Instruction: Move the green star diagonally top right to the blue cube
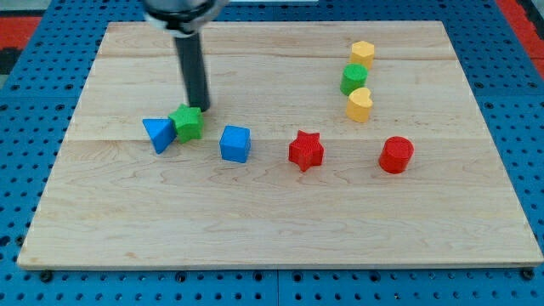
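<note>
The green star (pixel 188 122) lies left of centre on the wooden board (pixel 280 229), touching the blue triangular block (pixel 159 133) on its left. The blue cube (pixel 235 143) sits just to the star's right and slightly lower, a small gap apart. My tip (pixel 201 107) is at the star's upper right edge, touching or nearly touching it. The dark rod rises from there toward the view's top.
A red star (pixel 306 150) and a red cylinder (pixel 396 155) lie right of the blue cube. A yellow hexagonal block (pixel 363 53), a green cylinder (pixel 354 79) and a yellow heart-like block (pixel 359 104) form a column at the upper right.
</note>
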Controlling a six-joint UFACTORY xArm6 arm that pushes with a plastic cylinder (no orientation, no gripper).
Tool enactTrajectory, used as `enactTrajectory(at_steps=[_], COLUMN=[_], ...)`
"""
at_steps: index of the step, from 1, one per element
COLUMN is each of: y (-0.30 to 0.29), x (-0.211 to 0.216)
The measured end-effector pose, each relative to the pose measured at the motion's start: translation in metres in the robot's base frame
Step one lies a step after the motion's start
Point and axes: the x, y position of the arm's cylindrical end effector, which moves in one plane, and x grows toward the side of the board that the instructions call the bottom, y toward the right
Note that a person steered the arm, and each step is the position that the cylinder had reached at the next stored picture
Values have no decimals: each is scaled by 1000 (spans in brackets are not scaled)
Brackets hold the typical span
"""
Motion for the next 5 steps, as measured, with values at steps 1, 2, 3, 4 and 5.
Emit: enactTrajectory(at_steps=[1, 2, 3, 4, 5], y=[-54, -93, -81, -32, -29], x=[1, 6, 38, 53, 66])
